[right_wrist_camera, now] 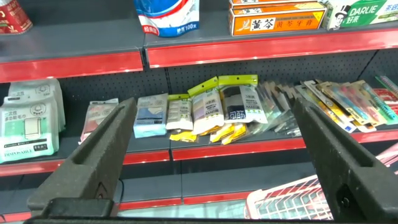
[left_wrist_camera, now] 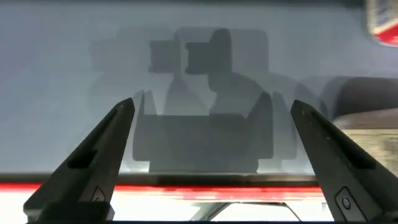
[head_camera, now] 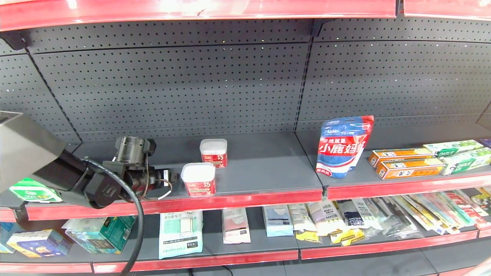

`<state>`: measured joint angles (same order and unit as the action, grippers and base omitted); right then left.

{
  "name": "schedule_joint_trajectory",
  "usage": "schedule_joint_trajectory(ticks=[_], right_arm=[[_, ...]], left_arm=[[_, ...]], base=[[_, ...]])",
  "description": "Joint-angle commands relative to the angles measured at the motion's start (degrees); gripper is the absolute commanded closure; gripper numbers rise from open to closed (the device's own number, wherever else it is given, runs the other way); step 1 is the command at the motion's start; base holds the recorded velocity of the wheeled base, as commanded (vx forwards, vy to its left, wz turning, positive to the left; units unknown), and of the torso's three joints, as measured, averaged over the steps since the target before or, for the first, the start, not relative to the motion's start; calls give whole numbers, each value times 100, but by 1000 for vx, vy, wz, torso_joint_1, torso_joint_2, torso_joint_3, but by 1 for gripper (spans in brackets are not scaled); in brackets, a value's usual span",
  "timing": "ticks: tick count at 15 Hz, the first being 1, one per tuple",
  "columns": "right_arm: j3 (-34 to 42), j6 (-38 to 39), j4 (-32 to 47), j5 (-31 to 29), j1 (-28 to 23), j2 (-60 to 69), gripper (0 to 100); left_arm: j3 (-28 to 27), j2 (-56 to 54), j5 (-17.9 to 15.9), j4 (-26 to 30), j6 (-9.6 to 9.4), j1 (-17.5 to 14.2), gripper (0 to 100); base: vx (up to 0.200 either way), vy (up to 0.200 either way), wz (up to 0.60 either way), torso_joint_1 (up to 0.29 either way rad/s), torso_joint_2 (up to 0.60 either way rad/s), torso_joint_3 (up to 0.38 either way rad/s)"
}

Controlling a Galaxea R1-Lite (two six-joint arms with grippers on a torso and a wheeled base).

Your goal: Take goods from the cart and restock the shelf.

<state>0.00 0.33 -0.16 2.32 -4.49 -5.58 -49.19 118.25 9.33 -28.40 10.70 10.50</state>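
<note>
Two red tubs with white lids stand on the grey shelf (head_camera: 261,168): one near the front edge (head_camera: 198,179), one behind it (head_camera: 213,152). My left arm's wrist (head_camera: 134,178) is just left of the front tub, at shelf height. My left gripper (left_wrist_camera: 212,104) is open over bare shelf, with nothing between its fingers; the front tub (left_wrist_camera: 370,134) shows blurred beside one finger. My right gripper (right_wrist_camera: 214,102) is open and empty, lower down and facing the shelves. A corner of the pink wire cart (right_wrist_camera: 286,199) lies beneath it.
A blue and red pouch (head_camera: 343,147) stands right of the tubs, then orange boxes (head_camera: 406,163) and green-white boxes (head_camera: 460,155). The lower shelf (head_camera: 268,249) holds several flat packets. A red shelf edge (head_camera: 191,9) runs overhead. Bare shelf lies between tubs and pouch.
</note>
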Motion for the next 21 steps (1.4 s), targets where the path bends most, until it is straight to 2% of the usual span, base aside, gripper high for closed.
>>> schedule_joint_trajectory(ticks=[1, 6, 14, 17, 19, 21], right_arm=[[0, 2, -2, -3, 0, -13, 0], [0, -7, -2, -3, 0, -4, 0], [0, 2, -2, -3, 0, -4, 0], [0, 2, -2, -3, 0, -4, 0], [0, -7, -2, -3, -8, -13, 0], [0, -7, -2, 6, 0, -4, 0]], left_arm=[[-91, 76, -10, 2, -7, 58, 0], [-231, 181, -1, 10, -16, 216, 0], [-267, 190, -1, 2, -33, 251, 0], [-21, -30, -27, 37, -297, 225, 0], [217, -188, -98, 37, -613, 198, 0], [305, -276, -221, 37, -692, 216, 0]], base=[[0, 0, 0, 0, 0, 0], [0, 0, 0, 0, 0, 0], [0, 0, 0, 0, 0, 0], [0, 0, 0, 0, 0, 0], [0, 0, 0, 0, 0, 0], [0, 0, 0, 0, 0, 0]])
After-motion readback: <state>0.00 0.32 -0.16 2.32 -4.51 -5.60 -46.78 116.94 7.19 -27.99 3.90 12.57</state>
